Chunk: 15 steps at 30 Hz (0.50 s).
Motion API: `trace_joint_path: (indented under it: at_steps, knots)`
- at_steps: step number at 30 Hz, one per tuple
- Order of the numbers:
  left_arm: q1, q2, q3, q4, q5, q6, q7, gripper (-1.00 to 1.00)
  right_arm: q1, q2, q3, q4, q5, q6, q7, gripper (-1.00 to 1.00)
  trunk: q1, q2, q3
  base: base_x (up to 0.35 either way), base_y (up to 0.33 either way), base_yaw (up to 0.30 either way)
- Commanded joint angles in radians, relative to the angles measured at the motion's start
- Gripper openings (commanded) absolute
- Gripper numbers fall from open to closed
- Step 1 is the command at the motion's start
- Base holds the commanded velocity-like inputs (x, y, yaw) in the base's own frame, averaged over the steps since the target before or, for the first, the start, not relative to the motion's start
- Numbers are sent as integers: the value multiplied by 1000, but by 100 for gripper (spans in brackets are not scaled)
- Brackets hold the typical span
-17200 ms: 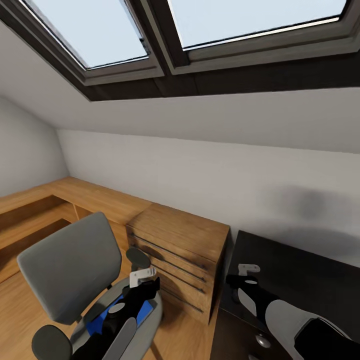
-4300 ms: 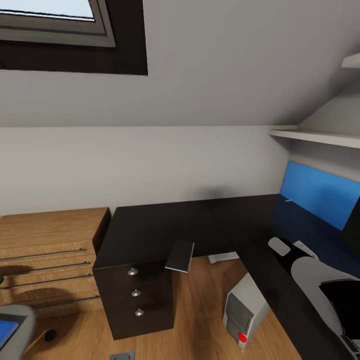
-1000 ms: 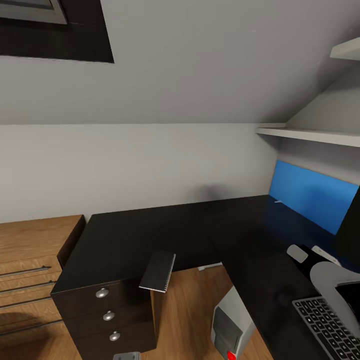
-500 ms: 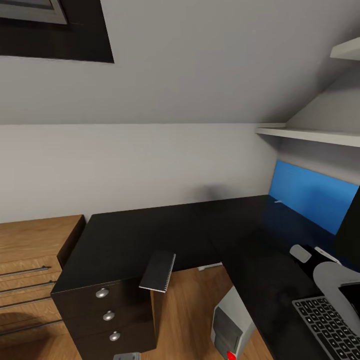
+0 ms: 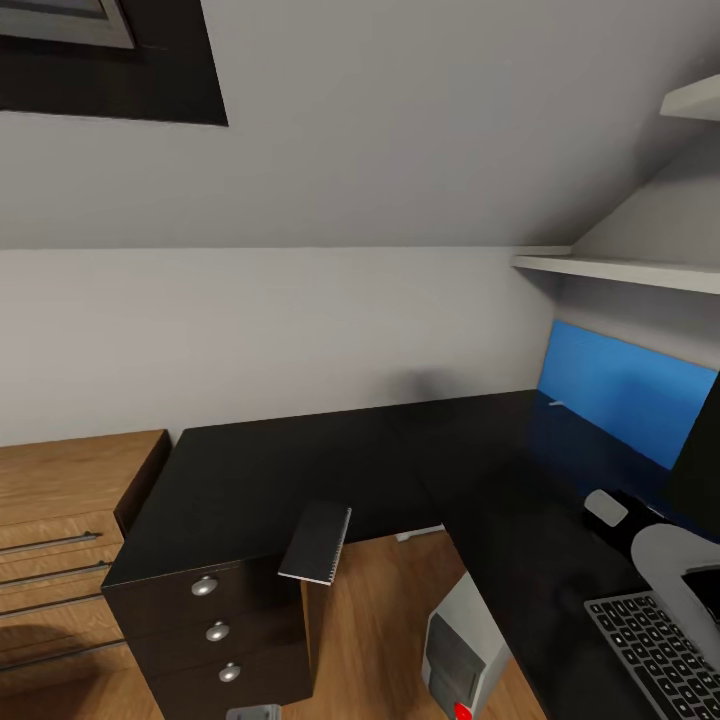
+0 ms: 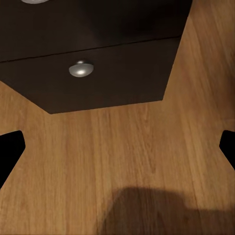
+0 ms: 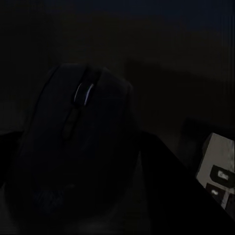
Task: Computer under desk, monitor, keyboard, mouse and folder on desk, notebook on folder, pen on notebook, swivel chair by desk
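Your right fingers (image 7: 78, 196) sit either side of the dark, rounded computer mouse (image 7: 73, 147), its pale scroll wheel catching a little light in the right wrist view. The picture is too dark for you to tell whether they are clenched on it or only flanking it. A corner of the grey-framed keyboard (image 7: 218, 171) shows near the mouse there. Your left fingers (image 6: 10, 152) are released and spread wide, their black tips at opposite edges of the left wrist view, over the wooden plank floor (image 6: 127, 156) in front of the black drawer unit with round silver knobs (image 6: 81, 69).

In the head view, the black L-shaped desk surface (image 5: 330, 460) runs from the drawers round the corner to your right arm (image 5: 670, 560), which reaches over it beside the keyboard (image 5: 655, 650). A dark spiral-bound notebook (image 5: 315, 542) is tilted and overhangs the surface's front edge beside the drawers. The grey computer tower with a red button (image 5: 460, 655) stands on the floor under the surface, just inside its inner edge. A blue panel (image 5: 625, 400) lines the wall behind the surface, and a white shelf (image 5: 620, 270) hangs above it. The middle stretch of the surface near the corner is bare. A wooden chest of drawers (image 5: 60, 530) touches the surface's left end.
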Motion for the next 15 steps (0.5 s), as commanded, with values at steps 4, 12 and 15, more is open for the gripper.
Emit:
trace_joint_path:
  at_steps: [4, 12, 15]
  knots:
    - [-1, 1, -6, 0, 11, -6, 6, 100, 0, -9, 8, -3, -7, 22, -6, -100, 4, -8, -4, 0, 0, 0]
    - [-1, 1, -5, 0, 11, -5, 7, 100, 0, -11, 9, -4, -7, 24, -5, -100, 34, -64, -29, 0, 0, 0]
    - [-1, 1, -5, 0, 11, -5, 7, 100, 0, -11, 9, -4, -7, 24, -5, -100, 46, -85, -39, 0, 0, 0]
